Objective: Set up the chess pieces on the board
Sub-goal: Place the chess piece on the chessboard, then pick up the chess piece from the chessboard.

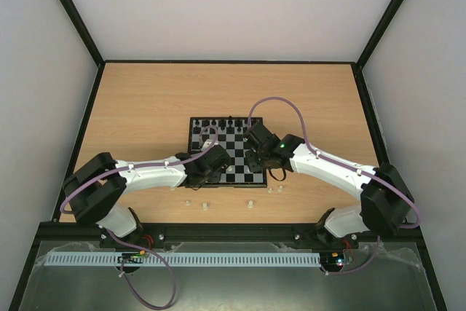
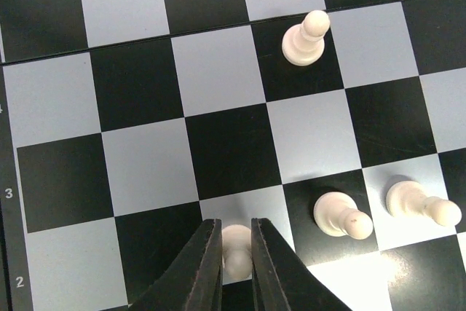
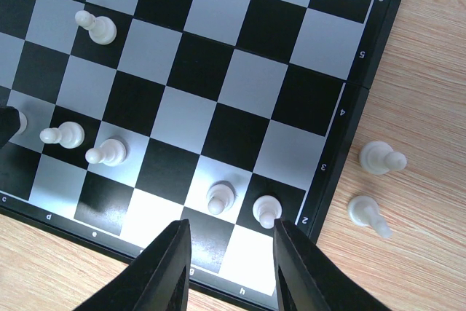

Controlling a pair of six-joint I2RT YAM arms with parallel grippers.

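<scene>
In the left wrist view my left gripper (image 2: 237,242) is shut on a white pawn (image 2: 237,249), just over a pale square of the board (image 2: 145,165) near its row 2. Other white chess pieces stand close by: one pawn (image 2: 306,38) further up and two (image 2: 341,215) to the right. My right gripper (image 3: 231,227) hangs open over the board's near right corner with nothing between its fingers; two white pawns (image 3: 218,198) stand just ahead of it. From above, both grippers meet over the board's (image 1: 237,147) near half, and black pieces (image 1: 218,122) line the far row.
Loose white pieces lie on the wooden table off the board: two by its right edge (image 3: 382,158), and several near its front edge (image 1: 204,205). The table's black frame (image 1: 87,121) borders both sides.
</scene>
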